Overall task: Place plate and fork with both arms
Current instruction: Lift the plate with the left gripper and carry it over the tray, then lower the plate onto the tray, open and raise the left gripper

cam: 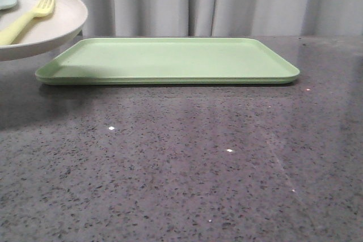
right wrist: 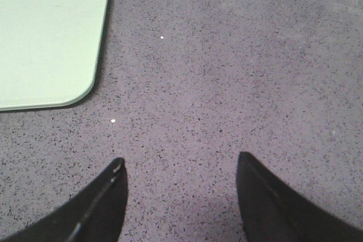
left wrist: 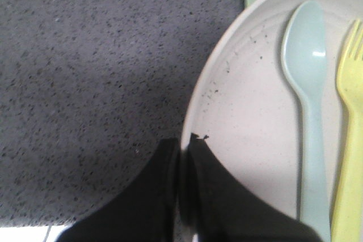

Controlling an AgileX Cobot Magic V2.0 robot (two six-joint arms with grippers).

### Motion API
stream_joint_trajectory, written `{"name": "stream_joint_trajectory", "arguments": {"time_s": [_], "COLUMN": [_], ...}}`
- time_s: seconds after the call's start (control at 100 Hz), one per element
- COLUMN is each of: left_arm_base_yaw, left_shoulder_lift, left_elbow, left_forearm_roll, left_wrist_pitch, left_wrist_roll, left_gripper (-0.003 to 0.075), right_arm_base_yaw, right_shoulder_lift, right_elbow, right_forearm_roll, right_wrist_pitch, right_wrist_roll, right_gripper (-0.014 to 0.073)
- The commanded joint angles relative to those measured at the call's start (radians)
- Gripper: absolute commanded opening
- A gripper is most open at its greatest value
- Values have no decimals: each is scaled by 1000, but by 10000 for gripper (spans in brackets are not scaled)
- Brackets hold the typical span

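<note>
Fork [cam: 28, 19] lay diagonally on plate [cam: 59, 24], upper left, tines toward upper right; left pincer [left wrist: 181, 165] pinched its rim, right pincer [right wrist: 180, 188] gaped empty.

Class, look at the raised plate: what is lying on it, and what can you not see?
On the plate lie a pale blue spoon and the yellow fork, side by side. The left gripper pinches its rim. The plate's underside and the handle ends are out of view.
</note>
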Motion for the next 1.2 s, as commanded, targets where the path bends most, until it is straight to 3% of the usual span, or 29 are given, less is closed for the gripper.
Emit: {"name": "stream_joint_trajectory", "arguments": {"time_s": [0.0,0.67,1.19], "left_arm_base_yaw": [-47,-411,-471], "left_shoulder_lift": [19,450,614], "left_elbow": [-69,-440,-542], "left_forearm_roll": [-60,-75,-97], "left_wrist_pitch": [-51,-259,-265], "left_wrist_roll": [-9,-248,-283], "left_gripper": [-21,-21,-21], "right_arm_base_yaw": [-6,-6,-6], "right_shoulder_lift": [11,11,11], "right_elbow": [-35,-35,-35], "right_forearm_roll": [-16,-16,-16], "right_wrist_pitch": [-71,-63,-63], "right_wrist_roll": [-11,-11,-11], "right_gripper": [437,437,437]}}
